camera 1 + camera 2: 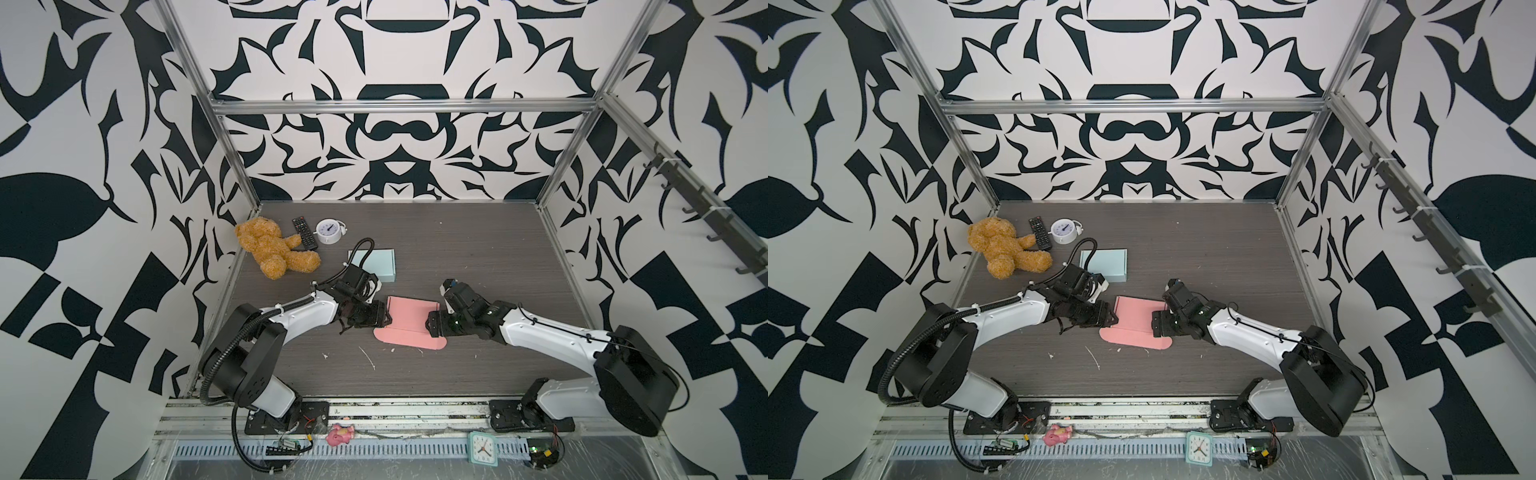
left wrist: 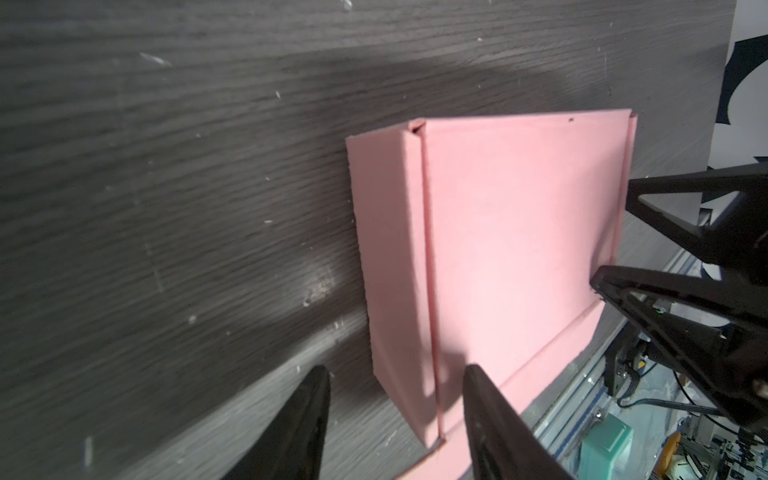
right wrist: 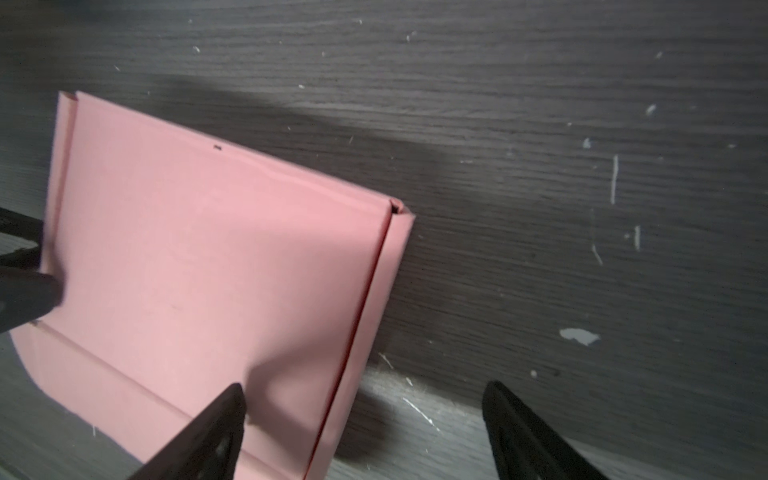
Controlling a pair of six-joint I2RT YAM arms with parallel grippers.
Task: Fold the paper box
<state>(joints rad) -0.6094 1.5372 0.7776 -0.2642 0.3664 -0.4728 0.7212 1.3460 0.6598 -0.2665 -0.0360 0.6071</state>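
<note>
The left gripper [image 2: 395, 370] has its two black fingers apart, one on each side of the narrow, partly raised side wall of the pink paper box [image 2: 519, 228]. Nothing is pinched. The right gripper [image 3: 365, 385] stands wider open and straddles the opposite side wall, with one finger over the box's broad main panel and the other over bare table [image 3: 582, 270].

In both top views the box lies just below the centre of the frame, on the dark wood-grain table. The left gripper [image 1: 380, 318] is at the box's left edge and the right gripper [image 1: 432, 322] at its right edge.

The step in hand looks like standing both side walls up. To do it well, each gripper should probably:
- take its wall near the middle of its length and close to the crease;
- close gently, so the thin paper does not buckle;
- turn the wall upright along that crease.

Working both sides together should keep the light box from sliding.

The wrist views show what the top views hide behind the gripper bodies: the creases, a small notch at the box corner, and where each finger sits about its wall.

Only the top views give the box's whole outline, with a rounded front flap lying flat toward the bottom of the frame. They also show the clutter in the upper left of the table: a teddy bear [image 1: 274, 249], a remote control [image 1: 303, 232], a white alarm clock [image 1: 328, 232] and a pale blue box [image 1: 382, 266] just above the left gripper.
</note>
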